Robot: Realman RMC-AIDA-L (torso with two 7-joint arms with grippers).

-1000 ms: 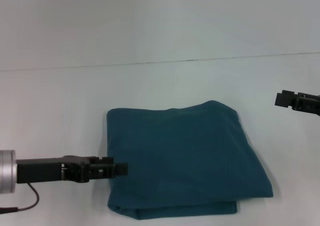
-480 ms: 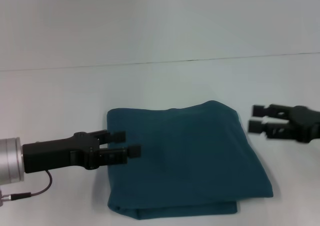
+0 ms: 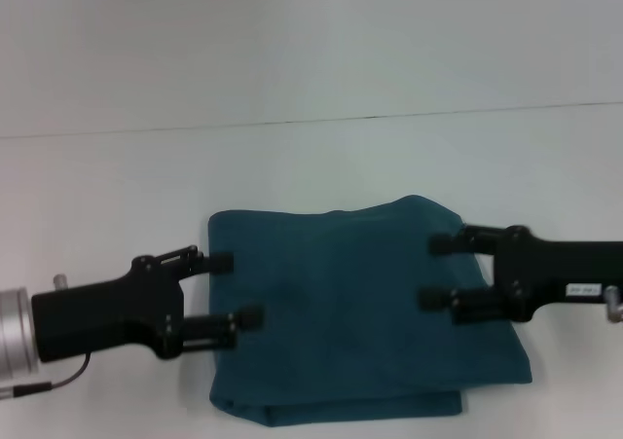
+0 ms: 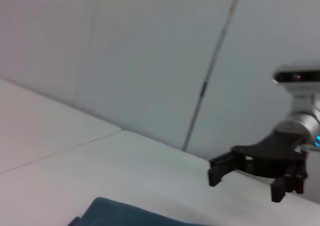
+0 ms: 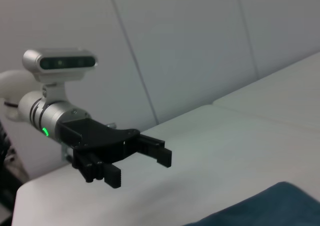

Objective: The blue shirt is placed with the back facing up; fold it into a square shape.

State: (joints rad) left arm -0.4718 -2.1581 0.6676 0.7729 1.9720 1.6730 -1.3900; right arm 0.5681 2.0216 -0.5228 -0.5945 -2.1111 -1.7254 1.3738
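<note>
Hovering with fingers spread over opposite side edges of the blue shirt [image 3: 360,312], which lies folded on the white table [image 3: 117,196], the left gripper [image 3: 237,289] and right gripper [image 3: 435,273] should descend level and pinch together.

White table [image 3: 117,196], grey panelled wall [image 4: 150,45]

Head overhead; wrists low, facing, sharing shirt [image 3: 360,312].
</note>
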